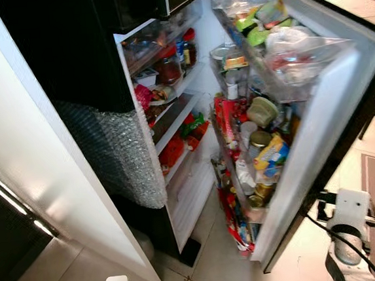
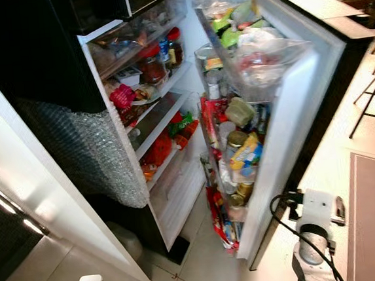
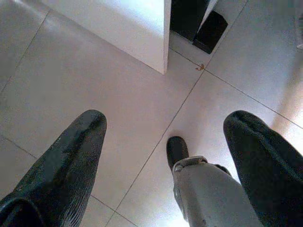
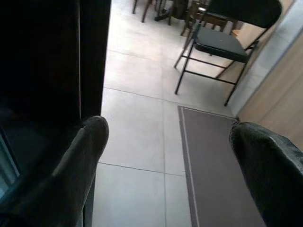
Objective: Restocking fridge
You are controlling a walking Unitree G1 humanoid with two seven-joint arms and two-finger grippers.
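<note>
Both arms are being held low with nothing gripped. The left tool (image 3: 165,156) is hanging with fingers spread apart over the floor tiles (image 3: 71,75); the right tool (image 4: 165,156) is likewise spread wide, with a rug (image 4: 213,165) below and a folding chair (image 4: 222,42) beyond. Farther ahead of both, the fridge (image 1: 172,115) is standing open, its door racks (image 1: 254,148) crammed. Jars (image 1: 168,68) there are judged heavy, slippery and breakable, best clasped around the body; bags (image 1: 291,49) are soft and light.
</note>
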